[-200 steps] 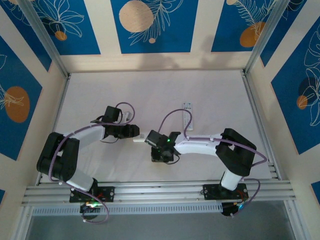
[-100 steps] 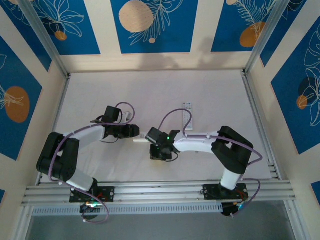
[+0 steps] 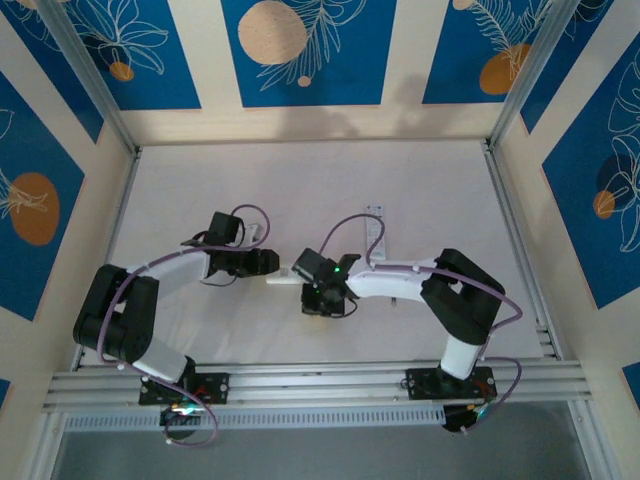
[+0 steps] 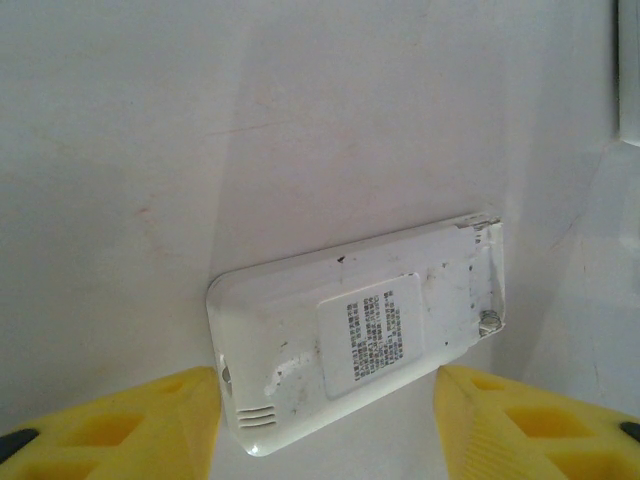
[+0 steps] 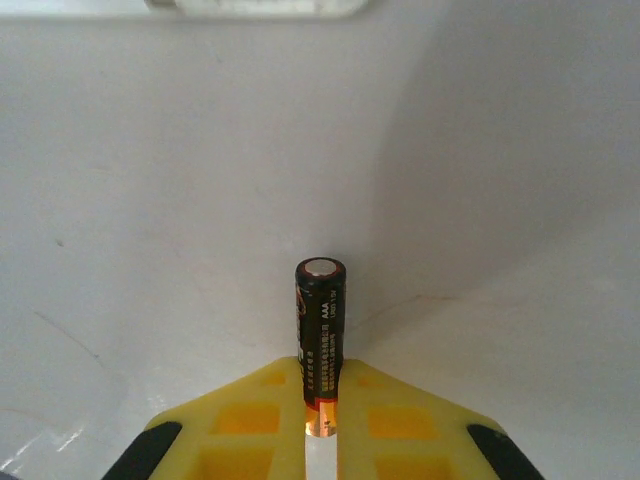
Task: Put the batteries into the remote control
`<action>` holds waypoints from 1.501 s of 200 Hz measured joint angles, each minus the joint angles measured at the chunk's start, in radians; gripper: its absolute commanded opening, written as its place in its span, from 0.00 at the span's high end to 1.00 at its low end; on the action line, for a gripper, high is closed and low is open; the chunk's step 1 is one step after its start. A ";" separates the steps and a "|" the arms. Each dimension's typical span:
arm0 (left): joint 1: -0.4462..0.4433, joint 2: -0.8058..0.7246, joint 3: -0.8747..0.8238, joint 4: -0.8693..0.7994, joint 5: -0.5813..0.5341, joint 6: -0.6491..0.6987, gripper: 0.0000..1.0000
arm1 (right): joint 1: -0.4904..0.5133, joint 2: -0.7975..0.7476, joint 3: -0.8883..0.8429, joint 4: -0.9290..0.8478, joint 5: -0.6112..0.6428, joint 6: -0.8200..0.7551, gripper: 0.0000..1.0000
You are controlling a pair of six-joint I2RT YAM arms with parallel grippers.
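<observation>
The right arm has folded in toward the left side of the table [image 3: 300,180]: its elbow [image 3: 455,295] now sits further from the right edge than a second ago, and the forearm lies a little closer to the far edge. The right gripper [image 3: 322,300] has travelled with it, sliding slightly toward the far edge, so it now stands nearer the end of the remote control [image 3: 283,277]. Its yellow fingers [image 5: 270,420] are now clamped on the battery [image 5: 320,330].
</observation>
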 measured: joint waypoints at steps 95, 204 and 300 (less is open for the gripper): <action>0.000 -0.017 -0.004 0.001 0.001 0.000 0.41 | -0.212 0.021 0.134 0.000 -0.146 -0.137 0.89; 0.000 -0.019 -0.005 0.001 0.000 0.000 0.40 | -0.216 0.164 0.191 0.006 -0.208 -0.142 0.87; 0.000 -0.019 -0.005 0.001 0.000 0.000 0.40 | -0.217 0.179 0.216 0.004 -0.207 -0.140 0.77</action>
